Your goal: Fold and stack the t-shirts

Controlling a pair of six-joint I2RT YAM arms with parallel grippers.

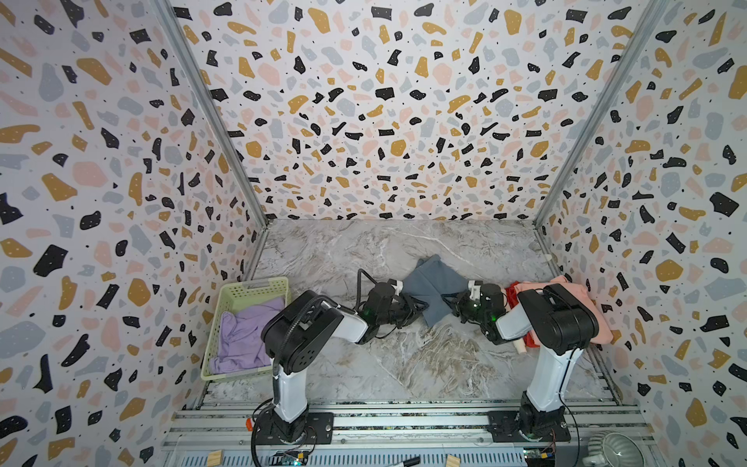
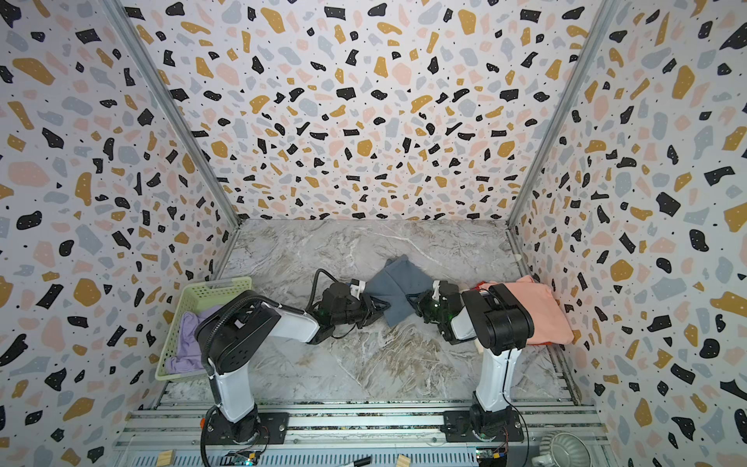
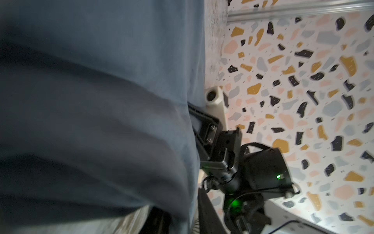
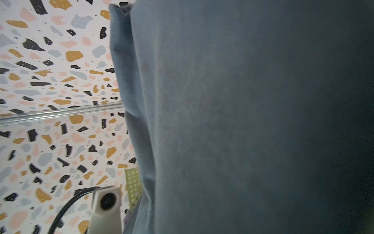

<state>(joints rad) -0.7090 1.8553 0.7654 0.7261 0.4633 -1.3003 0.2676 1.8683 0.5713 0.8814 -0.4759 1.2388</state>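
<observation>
**A:** Where was the slate blue-grey t-shirt [image 1: 428,289]?

**B:** Mid-table, strung between the two arms and, as far as I could judge, only partly lifted off the marble tabletop [image 1: 404,364]. The right gripper [image 1: 452,301] was pinching its right edge. The left gripper [image 1: 416,305] sat at its left edge, but cloth hid the jaws, so I couldn't tell whether it gripped.

**A:** The risk?

**B:** If the left side wasn't held, the shirt would swing from one edge and bunch, spoiling the fold. The grippers also stood near each other, so a pull across could knock them together.

**A:** And the room?

**B:** Smooth grey marble, with terrazzo-print walls [image 1: 384,121] on three sides. The salmon pink t-shirt [image 2: 545,307] lay by the right wall, with the red t-shirt [image 1: 511,294] showing under it. The lilac t-shirt [image 1: 242,335] was crumpled in the basket [image 1: 246,289] on the left.
</observation>
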